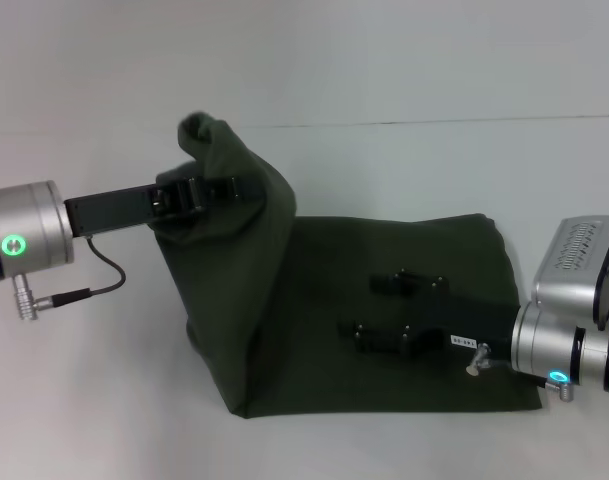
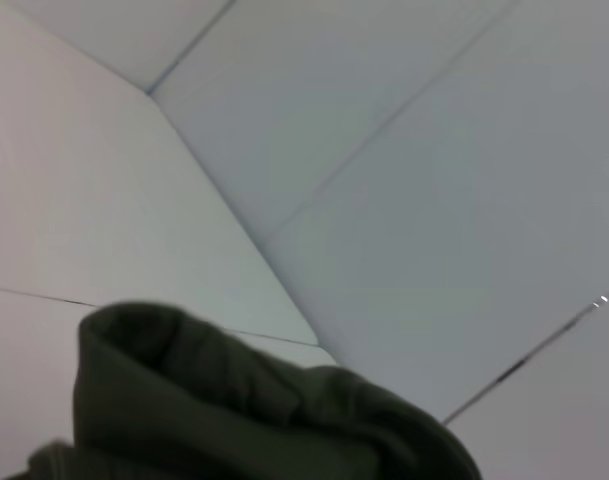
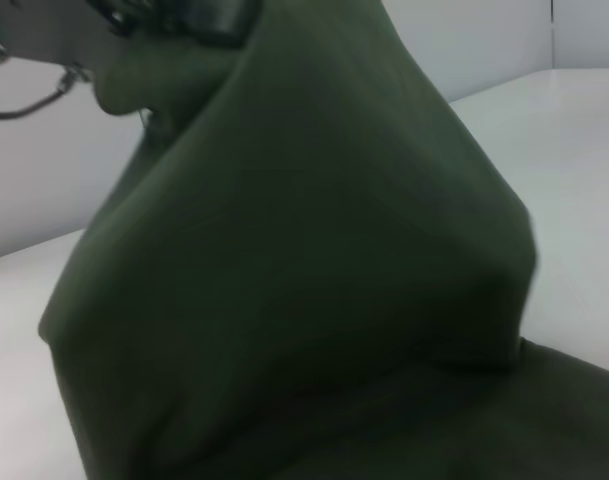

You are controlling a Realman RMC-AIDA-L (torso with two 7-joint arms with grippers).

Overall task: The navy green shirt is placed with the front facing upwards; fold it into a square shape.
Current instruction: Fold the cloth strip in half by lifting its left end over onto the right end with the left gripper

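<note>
White bench [image 1: 104, 400]: left end effector [image 1: 199, 192], at 10 o'clock, is clamped on navy green shirt [image 1: 384, 250], lifted; right end effector [image 1: 389, 312] rests spread on cloth. Weak pinch = fold drops.

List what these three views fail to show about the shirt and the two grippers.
- Shirt print and collar: not visible in any view; only plain green cloth shows.
- Left gripper fingertips: head view, buried in the lifted cloth it holds; left wrist view shows only a cloth bunch.
- Right gripper over the flat part: head view, dark against dark cloth, contact unclear.
- Right wrist view: filled by the raised fold, blurred.
</note>
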